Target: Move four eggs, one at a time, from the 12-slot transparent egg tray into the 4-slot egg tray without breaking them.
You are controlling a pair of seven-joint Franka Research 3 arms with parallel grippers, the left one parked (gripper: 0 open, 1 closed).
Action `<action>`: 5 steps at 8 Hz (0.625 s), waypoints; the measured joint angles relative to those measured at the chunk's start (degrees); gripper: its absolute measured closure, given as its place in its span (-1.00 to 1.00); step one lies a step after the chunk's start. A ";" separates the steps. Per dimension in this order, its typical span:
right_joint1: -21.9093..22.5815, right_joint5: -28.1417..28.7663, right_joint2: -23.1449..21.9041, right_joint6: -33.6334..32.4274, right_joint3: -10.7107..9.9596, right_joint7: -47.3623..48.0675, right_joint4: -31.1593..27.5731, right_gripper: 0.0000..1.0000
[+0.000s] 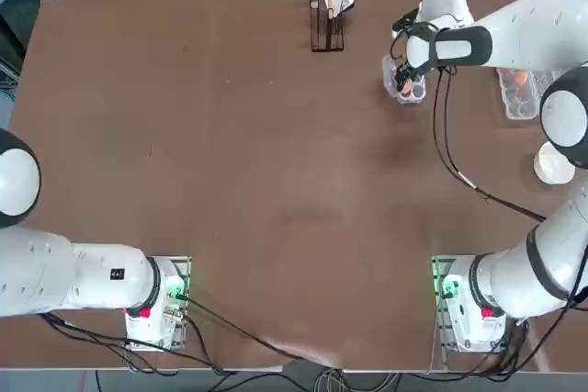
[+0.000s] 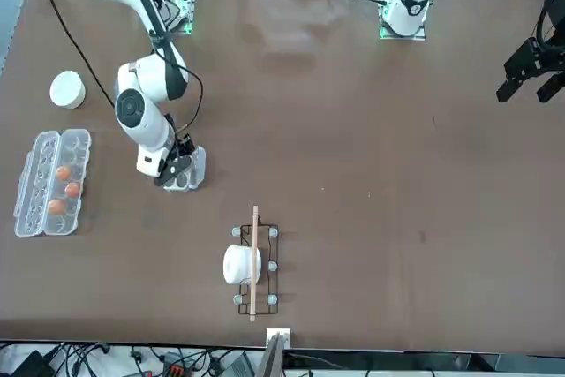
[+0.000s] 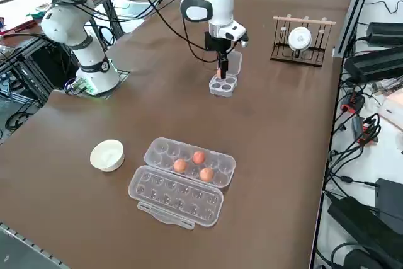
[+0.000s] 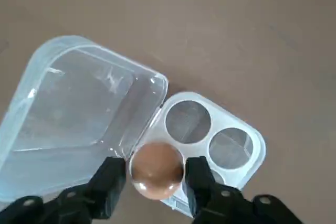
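Right now the right claw (image 4: 157,174) hangs over the small square clear-plastic 4-slot egg tray (image 4: 231,148), fingers parted a little with the orange-brown oval egg (image 4: 156,169) between them, in or just over a near cup; I can't tell if it's let go. Egg is directly below, so next move looks straight up. Three more eggs (image 3: 199,157) sit in the long clear 12-slot transparent egg tray (image 3: 165,148), well apart on the brown worktop (image 1: 239,153).

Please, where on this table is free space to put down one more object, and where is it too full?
Free: the wide bare table middle, between the wooden rack and the arm bases. Crowded: the far right corner, where the right tool stands over the 4-slot egg tray around an egg, with the 12-slot tray and white bowl nearby.
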 joint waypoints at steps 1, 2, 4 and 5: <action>0.00 0.00 0.01 -0.01 -0.15 -0.16 0.01 -0.81; -0.01 0.00 0.01 -0.02 -0.30 -0.29 0.09 -1.00; -0.04 0.00 -0.28 -2.13 -0.55 -0.37 1.51 -1.00; -0.20 -0.01 -0.81 -6.50 -0.84 -0.41 3.89 -1.00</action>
